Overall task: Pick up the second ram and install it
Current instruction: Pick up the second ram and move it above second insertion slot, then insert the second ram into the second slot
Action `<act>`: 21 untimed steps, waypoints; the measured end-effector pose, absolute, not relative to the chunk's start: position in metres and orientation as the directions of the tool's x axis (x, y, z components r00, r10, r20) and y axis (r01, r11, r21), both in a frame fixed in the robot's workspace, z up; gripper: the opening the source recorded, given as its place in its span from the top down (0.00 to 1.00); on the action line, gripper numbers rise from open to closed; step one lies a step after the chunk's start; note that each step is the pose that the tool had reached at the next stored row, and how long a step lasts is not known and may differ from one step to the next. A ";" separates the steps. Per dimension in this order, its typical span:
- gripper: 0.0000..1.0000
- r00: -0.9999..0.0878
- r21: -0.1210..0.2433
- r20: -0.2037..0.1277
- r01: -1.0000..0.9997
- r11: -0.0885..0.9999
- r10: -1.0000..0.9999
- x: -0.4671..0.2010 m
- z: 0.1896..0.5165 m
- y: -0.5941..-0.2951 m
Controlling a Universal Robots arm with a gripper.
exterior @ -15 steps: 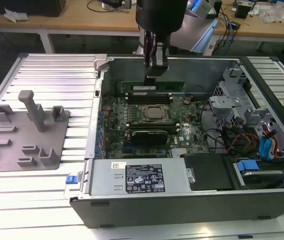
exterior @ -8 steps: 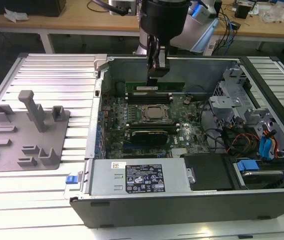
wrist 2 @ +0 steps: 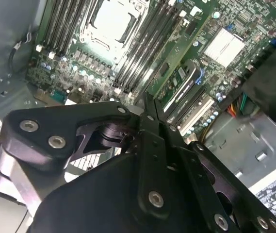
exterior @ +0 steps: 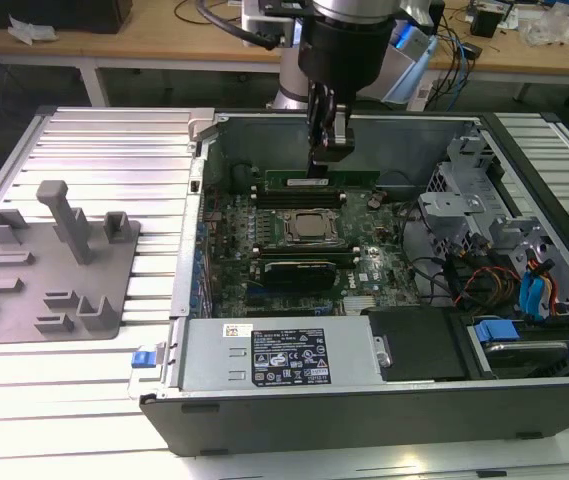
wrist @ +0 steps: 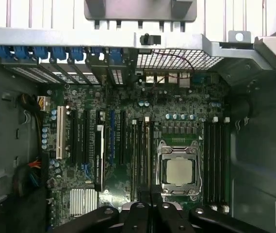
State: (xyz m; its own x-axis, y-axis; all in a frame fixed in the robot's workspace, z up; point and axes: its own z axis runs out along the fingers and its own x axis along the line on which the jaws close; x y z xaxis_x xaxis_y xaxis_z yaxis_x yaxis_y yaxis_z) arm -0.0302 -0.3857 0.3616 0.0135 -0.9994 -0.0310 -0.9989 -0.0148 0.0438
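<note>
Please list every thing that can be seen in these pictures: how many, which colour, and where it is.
table: one, silver, under everything.
computer case: one, dark grey, open, on the table.
fixture tray: one, grey, on the table, exterior view's left.
motherboard: one, green, inside the case.
processor socket: one, silver, middle of the motherboard.
ram stick: one, green, beside the socket, below the gripper.
card: one, black, other side of the socket.
power supply: one, grey, inside the case.
gripper: one, black, over the ram stick.
</note>
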 end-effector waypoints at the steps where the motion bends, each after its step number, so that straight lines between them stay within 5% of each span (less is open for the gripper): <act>1: 0.91 0.014 0.044 -0.031 -0.999 -0.015 -0.999 -0.029 0.357 -0.386; 9: 0.91 0.014 0.044 -0.030 -0.999 -0.015 -0.999 -0.029 0.318 -0.386; 21: 0.91 0.013 0.044 -0.030 -0.999 -0.015 -0.999 -0.029 0.313 -0.386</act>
